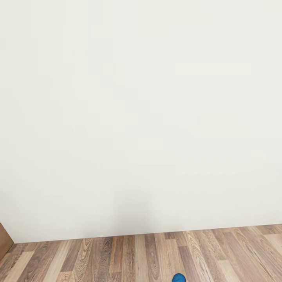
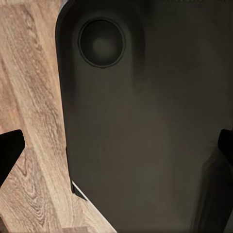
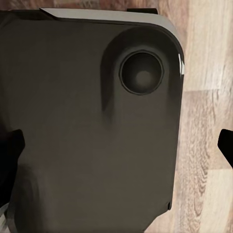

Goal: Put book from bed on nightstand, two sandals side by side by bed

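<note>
The rounded tip of one bright blue sandal [image 1: 178,278] pokes in at the bottom edge of the head view, lying on the wood-plank floor [image 1: 156,254] close to a white wall [image 1: 141,117]. The rest of that sandal is cut off. The book, the bed and the nightstand are out of view. My left gripper [image 2: 116,150] hangs open over my own dark base [image 2: 136,121], its fingertips [image 2: 10,150] spread to the frame's edges. In the right wrist view my right gripper [image 3: 119,148] is likewise open above the dark base [image 3: 87,121], with nothing between its fingers.
The wall fills most of the head view and meets the floor a short way ahead. A sliver of brown wooden furniture [image 1: 4,239] stands at the far left against the wall. Plank floor shows beside my base in both wrist views.
</note>
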`<state>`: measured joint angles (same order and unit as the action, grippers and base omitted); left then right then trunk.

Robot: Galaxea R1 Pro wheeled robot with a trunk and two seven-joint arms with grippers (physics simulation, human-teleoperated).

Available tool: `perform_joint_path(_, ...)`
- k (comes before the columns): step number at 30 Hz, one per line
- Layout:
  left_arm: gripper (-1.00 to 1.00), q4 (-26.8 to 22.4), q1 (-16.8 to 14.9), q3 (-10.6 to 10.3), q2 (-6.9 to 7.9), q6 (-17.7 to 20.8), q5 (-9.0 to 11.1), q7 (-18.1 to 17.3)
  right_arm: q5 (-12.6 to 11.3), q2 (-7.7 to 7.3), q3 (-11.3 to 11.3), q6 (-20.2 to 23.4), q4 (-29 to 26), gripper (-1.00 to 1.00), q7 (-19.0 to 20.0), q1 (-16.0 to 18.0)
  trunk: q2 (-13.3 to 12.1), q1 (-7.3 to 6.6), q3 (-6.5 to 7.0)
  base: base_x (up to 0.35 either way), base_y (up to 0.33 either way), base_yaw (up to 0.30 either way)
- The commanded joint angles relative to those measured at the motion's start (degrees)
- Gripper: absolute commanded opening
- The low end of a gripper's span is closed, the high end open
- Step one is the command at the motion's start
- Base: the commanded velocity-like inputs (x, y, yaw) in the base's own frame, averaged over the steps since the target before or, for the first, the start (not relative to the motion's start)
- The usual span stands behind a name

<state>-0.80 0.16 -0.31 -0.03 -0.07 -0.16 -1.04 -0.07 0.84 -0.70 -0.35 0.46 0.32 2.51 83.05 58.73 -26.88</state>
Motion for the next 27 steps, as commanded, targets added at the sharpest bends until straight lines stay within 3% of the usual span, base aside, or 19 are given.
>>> perform_joint_path(1, 1.0, -0.1, 0.0, 0.0, 0.01, 0.0, 0.0, -0.1, 0.0, 0.01, -0.1, 0.0, 0.0, 1.0, 0.0, 0.0, 0.0, 0.0, -0.05, 0.0, 0.0, 0.0)
perform_joint_path(27, 1.0, -0.1, 0.0, 0.0, 0.03, -0.1, 0.0, 0.0, 0.1, 0.12, 0.0, 0.0, 0.1, 1.0, 0.1, 0.0, 0.0, 0.0, -0.05, 0.0, 0.0, 0.0)
